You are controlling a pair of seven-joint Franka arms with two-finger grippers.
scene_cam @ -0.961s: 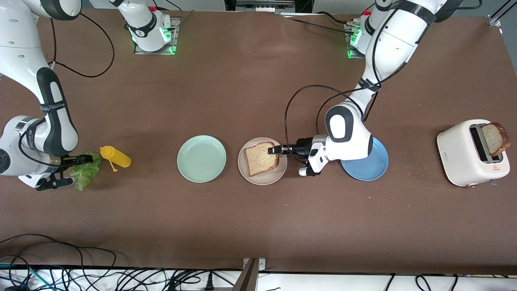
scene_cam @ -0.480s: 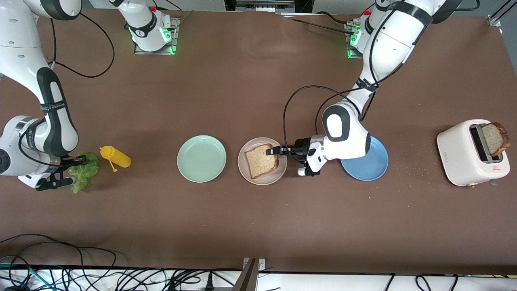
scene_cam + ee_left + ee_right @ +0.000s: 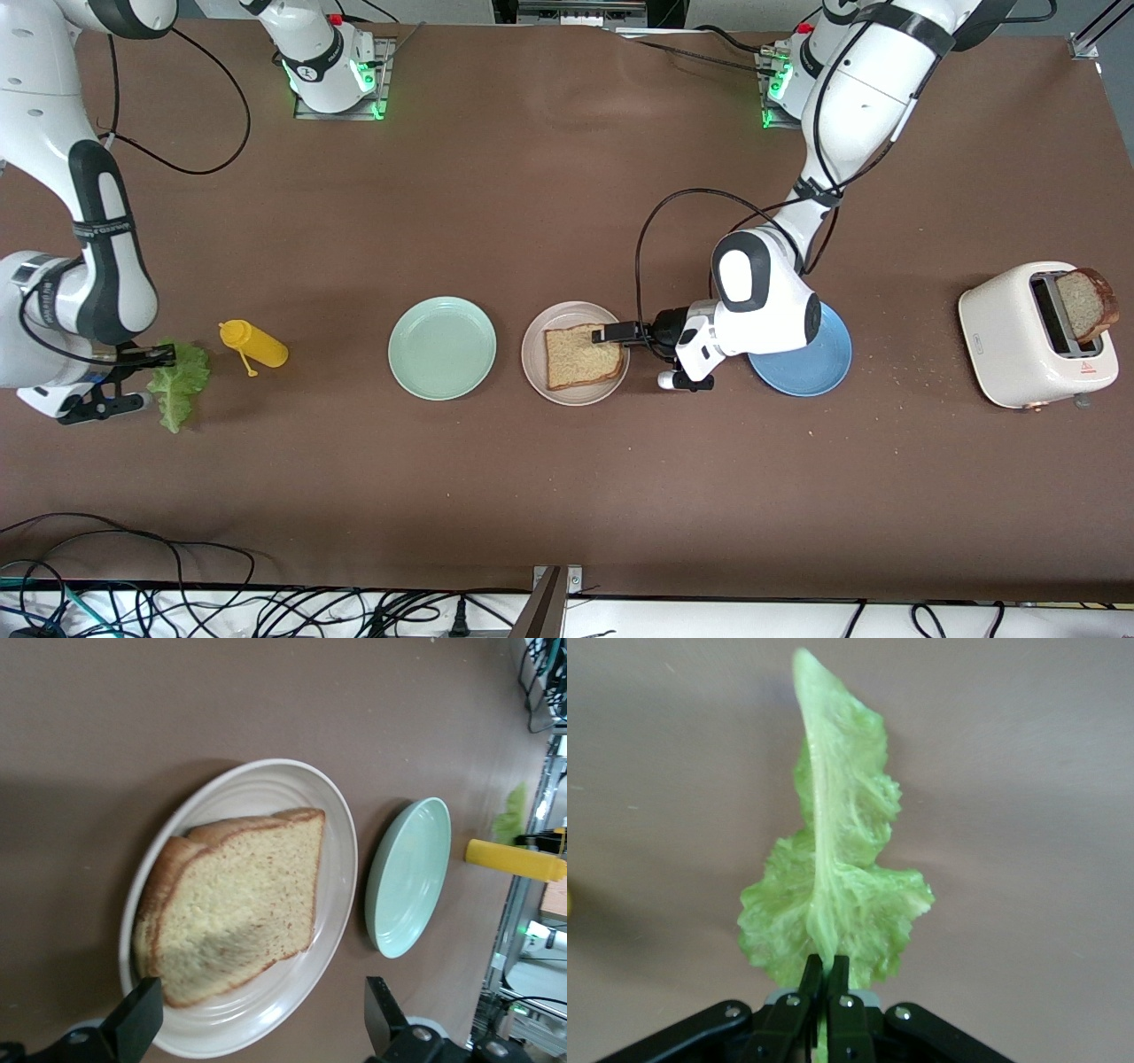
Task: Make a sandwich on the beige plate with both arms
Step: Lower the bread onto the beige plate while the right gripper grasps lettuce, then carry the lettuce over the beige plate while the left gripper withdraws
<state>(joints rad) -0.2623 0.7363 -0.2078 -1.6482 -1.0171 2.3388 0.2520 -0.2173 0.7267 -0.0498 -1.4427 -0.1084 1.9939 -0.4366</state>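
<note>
One brown bread slice (image 3: 580, 356) lies flat on the beige plate (image 3: 534, 354). My left gripper (image 3: 611, 335) hovers over the plate's rim on the blue plate's side, open and empty. In the left wrist view the bread slice (image 3: 239, 895) rests on the beige plate (image 3: 335, 815), with my left gripper (image 3: 259, 1032) wide apart just short of it. My right gripper (image 3: 149, 359) is shut on the frilly end of the green lettuce leaf (image 3: 180, 388) at the right arm's end of the table. The right wrist view shows the lettuce leaf (image 3: 833, 886) pinched in my right gripper (image 3: 826, 973).
A second bread slice (image 3: 1085, 304) sticks out of the white toaster (image 3: 1019, 341) at the left arm's end. A blue plate (image 3: 815, 372) lies under the left wrist. A mint-green plate (image 3: 441, 347) sits beside the beige one, and a yellow squeeze bottle (image 3: 254, 345) lies beside the lettuce.
My left gripper opened, let the bread settle flat on the beige plate, and drew back slightly. My right gripper shut on the lettuce and pulled it toward the right arm's end.
</note>
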